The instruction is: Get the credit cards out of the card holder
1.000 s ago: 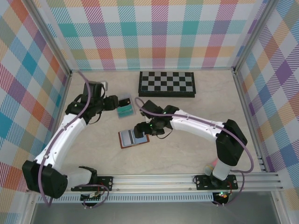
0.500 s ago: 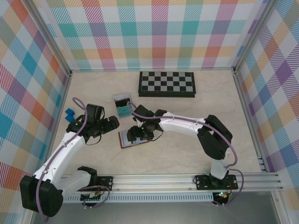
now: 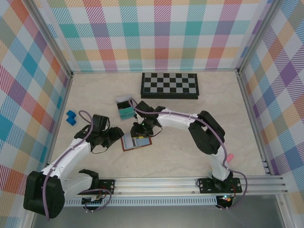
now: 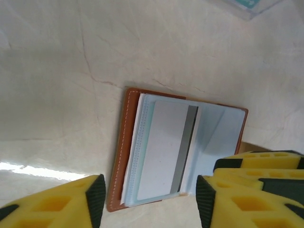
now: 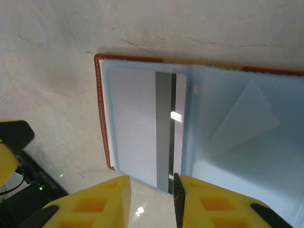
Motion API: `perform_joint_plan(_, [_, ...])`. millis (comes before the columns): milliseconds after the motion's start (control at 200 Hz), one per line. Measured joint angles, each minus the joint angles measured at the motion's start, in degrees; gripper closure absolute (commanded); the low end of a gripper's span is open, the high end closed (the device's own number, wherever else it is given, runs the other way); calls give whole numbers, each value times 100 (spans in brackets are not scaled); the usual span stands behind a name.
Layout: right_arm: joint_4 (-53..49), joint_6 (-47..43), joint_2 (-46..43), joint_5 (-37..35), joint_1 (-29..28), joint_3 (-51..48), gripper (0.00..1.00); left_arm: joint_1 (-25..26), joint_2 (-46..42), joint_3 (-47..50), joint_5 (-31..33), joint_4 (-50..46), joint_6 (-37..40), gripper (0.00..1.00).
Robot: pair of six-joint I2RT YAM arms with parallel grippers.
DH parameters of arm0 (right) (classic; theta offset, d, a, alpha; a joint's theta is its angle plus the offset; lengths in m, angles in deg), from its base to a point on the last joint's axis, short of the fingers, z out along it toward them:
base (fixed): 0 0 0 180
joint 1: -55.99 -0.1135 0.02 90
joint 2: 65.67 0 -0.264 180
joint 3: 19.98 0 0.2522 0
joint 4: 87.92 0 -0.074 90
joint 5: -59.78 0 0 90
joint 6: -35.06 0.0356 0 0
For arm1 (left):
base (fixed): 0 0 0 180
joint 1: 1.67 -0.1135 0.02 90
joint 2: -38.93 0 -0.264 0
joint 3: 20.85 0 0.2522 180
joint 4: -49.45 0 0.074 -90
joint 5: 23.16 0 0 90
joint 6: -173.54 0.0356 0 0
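The card holder (image 3: 135, 145) lies spread open on the table, brown leather outside (image 4: 118, 156), blue-grey sleeves inside (image 5: 237, 123). A pale credit card with a grey stripe (image 4: 164, 152) (image 5: 137, 128) sits in its left sleeve. My left gripper (image 3: 116, 137) (image 4: 149, 202) is at the holder's left side, jaws wide apart, the holder's near end between its fingertips without touching. My right gripper (image 3: 139, 134) (image 5: 151, 202) hovers over the holder with a narrow gap, and the striped card's near edge lies just beyond that gap. A teal card (image 3: 126, 113) rests in the clear tray (image 3: 124, 102).
A black-and-grey chessboard (image 3: 169, 85) lies at the back. A small blue block (image 3: 71, 117) sits near the left wall. The two grippers are close together over the holder; the right one's yellow fingers (image 4: 266, 164) show in the left wrist view.
The left gripper came from the clear tray down to the holder's left side. The right gripper shifted left over the holder and its jaws narrowed.
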Motion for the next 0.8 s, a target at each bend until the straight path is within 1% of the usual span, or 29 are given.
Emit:
perform_joint_plan(65, [20, 7, 118, 28, 35, 63, 74, 0, 85, 52, -162, 109, -96, 59])
perform_joint_plan(225, [63, 31, 251, 39, 118, 101, 78, 0, 308, 114, -509, 505, -254, 74])
perform_joint_plan(280, [66, 31, 262, 57, 162, 101, 79, 0, 496, 127, -640, 678, -308, 78])
perform_joint_plan(500, [81, 20, 280, 101, 278, 105, 80, 0, 1300, 149, -999, 1285, -319, 90])
perform_joint_plan(660, [83, -17, 348, 177, 282, 136, 82, 0, 1786, 92, -1040, 1327, -131, 94])
perform_joint_plan(800, [90, -57, 461, 278, 282, 181, 82, 0, 1821, -2, -990, 1309, -13, 94])
